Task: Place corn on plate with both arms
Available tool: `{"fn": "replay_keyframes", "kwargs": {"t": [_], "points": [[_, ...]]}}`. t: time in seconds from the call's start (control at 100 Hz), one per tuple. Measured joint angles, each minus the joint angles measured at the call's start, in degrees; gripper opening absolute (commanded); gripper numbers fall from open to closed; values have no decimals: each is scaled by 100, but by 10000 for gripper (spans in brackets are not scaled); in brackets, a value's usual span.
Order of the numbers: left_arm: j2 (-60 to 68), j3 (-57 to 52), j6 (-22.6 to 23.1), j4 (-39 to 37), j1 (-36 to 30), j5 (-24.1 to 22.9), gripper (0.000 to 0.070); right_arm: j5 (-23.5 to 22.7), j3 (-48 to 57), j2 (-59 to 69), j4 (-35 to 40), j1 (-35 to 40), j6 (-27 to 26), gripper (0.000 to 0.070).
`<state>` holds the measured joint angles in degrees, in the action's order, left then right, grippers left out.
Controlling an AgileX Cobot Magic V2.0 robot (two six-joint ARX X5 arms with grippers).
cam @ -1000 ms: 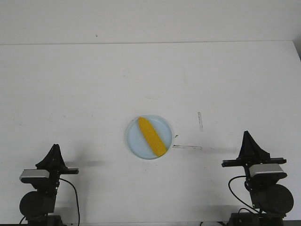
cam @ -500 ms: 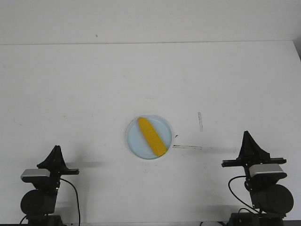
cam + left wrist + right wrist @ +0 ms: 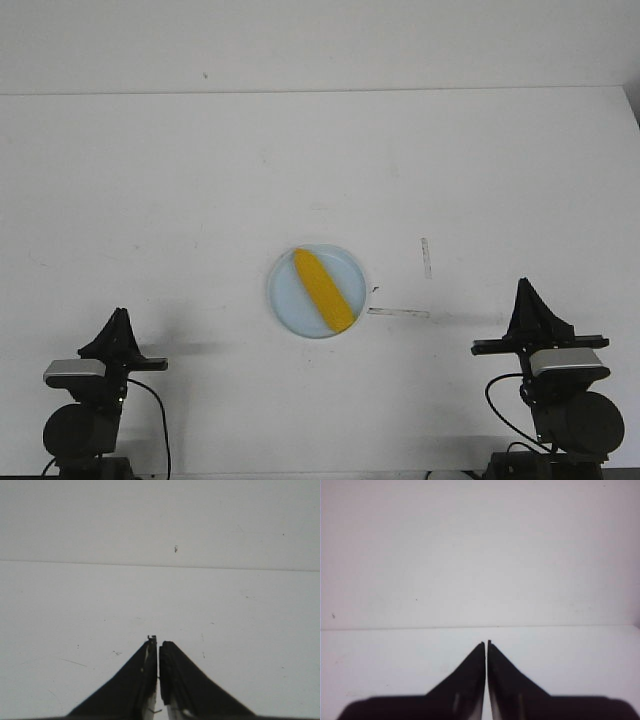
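In the front view the yellow-orange corn [image 3: 323,290] lies diagonally across the pale blue plate [image 3: 285,300] in the middle of the white table. My left gripper [image 3: 120,315] is drawn back at the near left edge, shut and empty. My right gripper [image 3: 523,285] is drawn back at the near right edge, shut and empty. In the left wrist view the left gripper [image 3: 158,642] has its jaws together over bare table. In the right wrist view the right gripper [image 3: 486,642] is likewise closed. Neither wrist view shows the corn or plate.
Two strips of clear tape lie right of the plate, one short upright strip [image 3: 426,257] and one flat strip [image 3: 398,312]. The white table [image 3: 150,200] meets a white wall at the back.
The left arm is still at its base position. The corn, plate and right arm have not moved.
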<state>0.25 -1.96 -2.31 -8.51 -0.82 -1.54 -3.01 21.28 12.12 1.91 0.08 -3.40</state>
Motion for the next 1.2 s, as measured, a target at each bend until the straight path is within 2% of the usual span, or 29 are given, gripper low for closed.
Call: {"fn": "replay_keyframes", "kwargs": {"t": [1.02, 1.2], "points": [[0, 0, 0, 0, 0, 0, 1, 0, -2, -42, 42, 0, 0, 5], [0, 0, 0, 13, 0, 0, 1, 2, -407, -306, 37, 31, 0, 5]]}}
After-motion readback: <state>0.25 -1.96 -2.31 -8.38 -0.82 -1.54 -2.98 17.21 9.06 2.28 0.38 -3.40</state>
